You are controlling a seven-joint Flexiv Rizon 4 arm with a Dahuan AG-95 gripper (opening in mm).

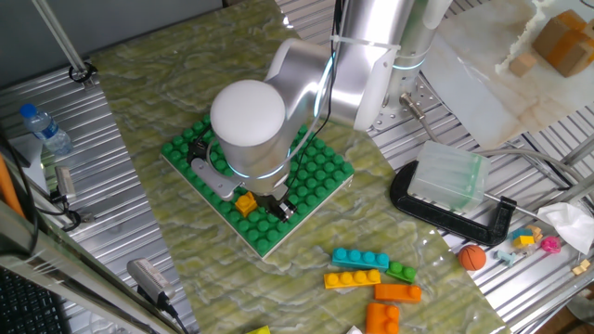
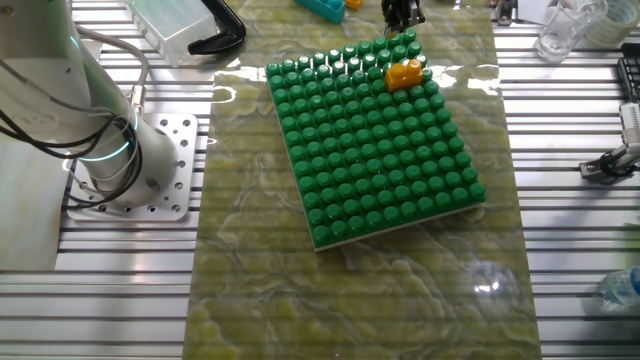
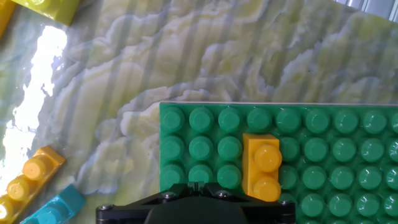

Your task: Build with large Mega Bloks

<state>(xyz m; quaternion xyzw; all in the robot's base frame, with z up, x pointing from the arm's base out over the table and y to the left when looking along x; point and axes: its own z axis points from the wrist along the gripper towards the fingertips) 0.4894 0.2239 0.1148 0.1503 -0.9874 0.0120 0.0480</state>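
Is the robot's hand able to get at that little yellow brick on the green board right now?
Probably yes. The gripper hangs well above the yellow brick, which sits alone near the edge of the green baseplate, with nothing standing around it. The fingers are closed.

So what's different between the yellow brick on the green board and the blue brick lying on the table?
The yellow brick is short, two studs long; the blue brick is longer, about four studs. The yellow brick sits on the green board near its edge, under the gripper; the blue brick lies loose on the table among other bricks. Both are chunky plastic with round studs on top.
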